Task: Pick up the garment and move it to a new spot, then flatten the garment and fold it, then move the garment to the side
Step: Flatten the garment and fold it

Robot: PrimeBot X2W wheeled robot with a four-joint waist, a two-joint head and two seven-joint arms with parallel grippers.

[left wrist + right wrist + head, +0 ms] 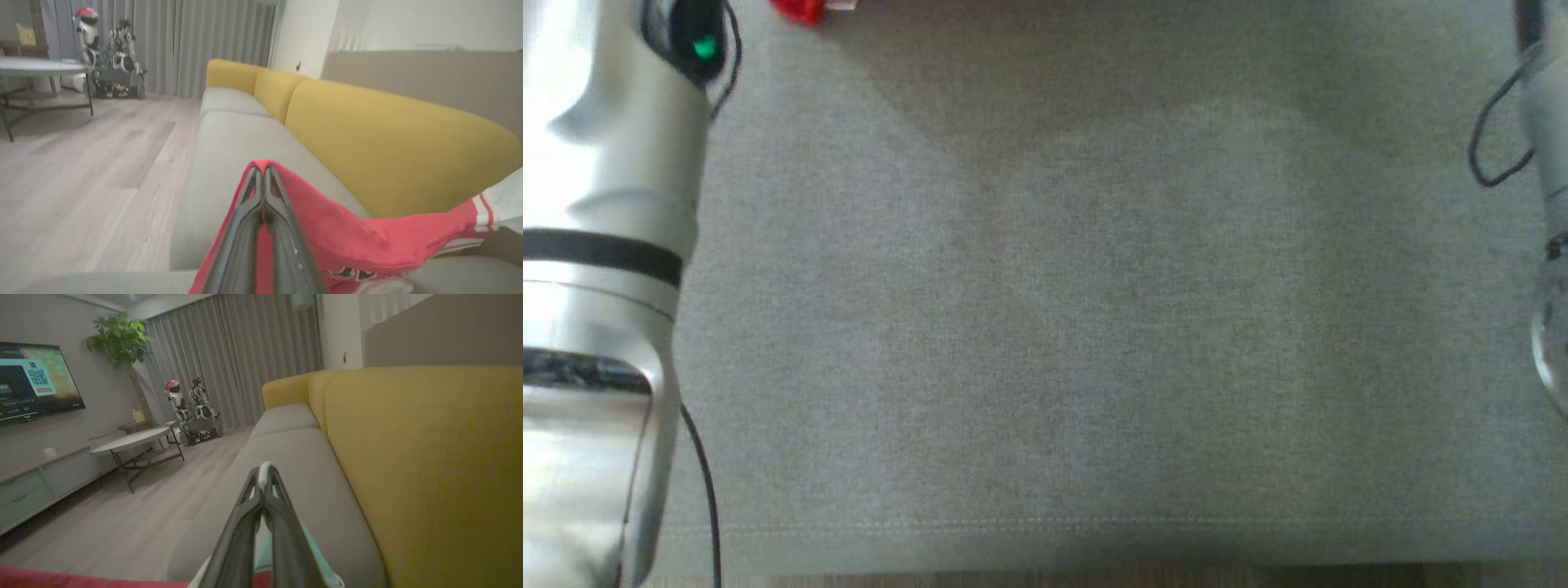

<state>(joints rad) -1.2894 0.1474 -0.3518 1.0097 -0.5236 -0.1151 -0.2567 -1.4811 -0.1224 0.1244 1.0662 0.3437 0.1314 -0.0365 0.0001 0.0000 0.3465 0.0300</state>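
The garment (367, 241) is red with white stripes and a dark print. In the left wrist view it hangs just above the grey sofa seat (237, 139), and my left gripper (263, 171) is shut on a folded red edge of it. From there the cloth stretches away to the right, towards a white striped part. My right gripper (265, 473) is shut on a pale white and mint part of the garment (316, 559), and red cloth (61, 577) shows at the lower left. In the head view a scrap of the red garment (800, 10) peeks in at the top edge.
The grey seat cushion (1094, 327) spreads before me, with my left forearm (596, 245) at its left and my right arm (1547, 163) at its right. A yellow backrest (388, 143) runs behind it. Across the wooden floor (171, 506) stand a round table (130, 441) and another robot (192, 412).
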